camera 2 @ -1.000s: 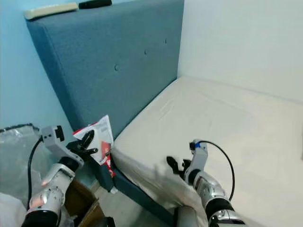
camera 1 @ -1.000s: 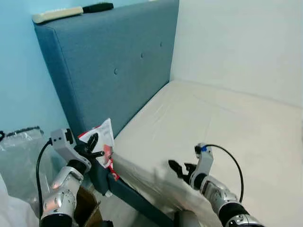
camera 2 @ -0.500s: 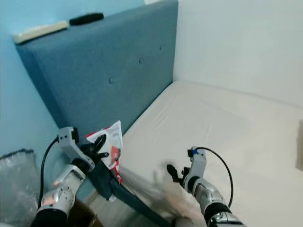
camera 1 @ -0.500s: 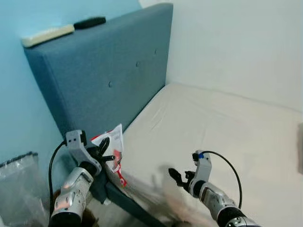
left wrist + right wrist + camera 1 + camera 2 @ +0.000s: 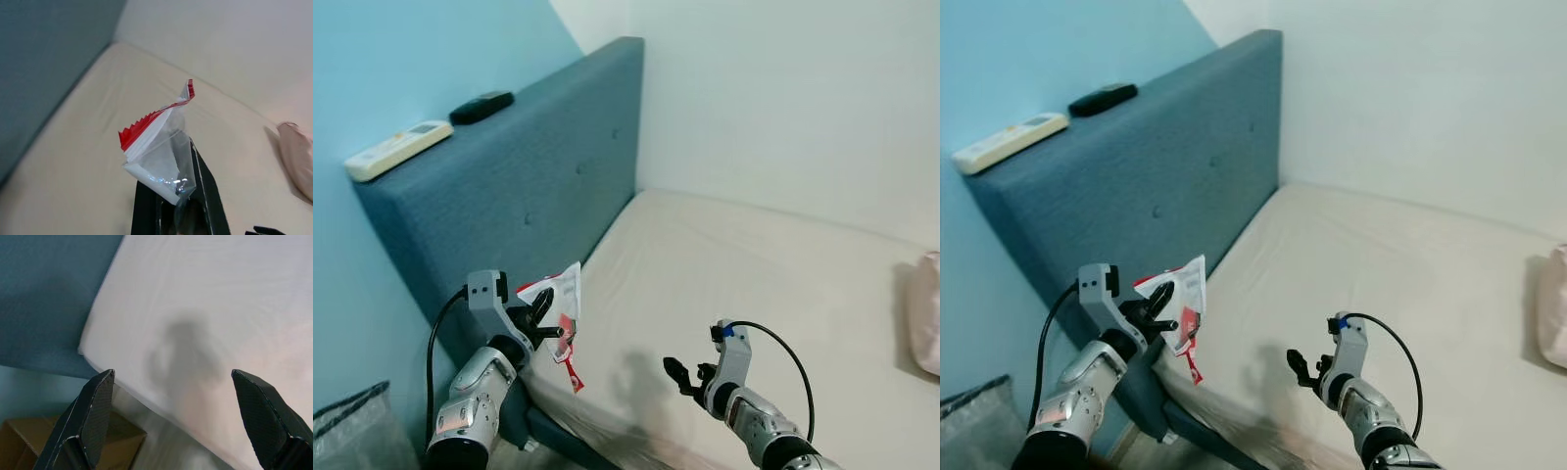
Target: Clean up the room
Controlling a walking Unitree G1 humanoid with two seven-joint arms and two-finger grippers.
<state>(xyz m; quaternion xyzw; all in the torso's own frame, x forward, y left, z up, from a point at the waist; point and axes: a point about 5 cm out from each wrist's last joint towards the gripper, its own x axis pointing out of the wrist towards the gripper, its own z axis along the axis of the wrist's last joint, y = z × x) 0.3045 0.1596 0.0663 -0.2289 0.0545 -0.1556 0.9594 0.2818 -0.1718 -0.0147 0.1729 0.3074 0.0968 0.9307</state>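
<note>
Here, your left hand (image 5: 545, 318) is closed on a red-and-white wrapper (image 5: 560, 313), pinched between its black fingers (image 5: 205, 193) and held up in the air just beside the bed's corner, in front of the blue headboard (image 5: 529, 186). The wrapper looks torn open and crumpled, with a clear plastic part showing in the left wrist view; you cannot tell whether anything is inside it. Your right hand (image 5: 685, 374) hovers low over the near edge of the cream mattress (image 5: 754, 284), fingers (image 5: 93, 416) spread wide and holding nothing. At the lower left, a clear plastic bag (image 5: 357, 431) sits against the light blue wall (image 5: 382, 69). A brown cardboard box (image 5: 29, 440) lies on the floor below the mattress edge. On top of the headboard rest a white remote (image 5: 396, 150) and a black remote (image 5: 481, 106). A pinkish pillow (image 5: 925, 313) lies at the far right of the bed.
</note>
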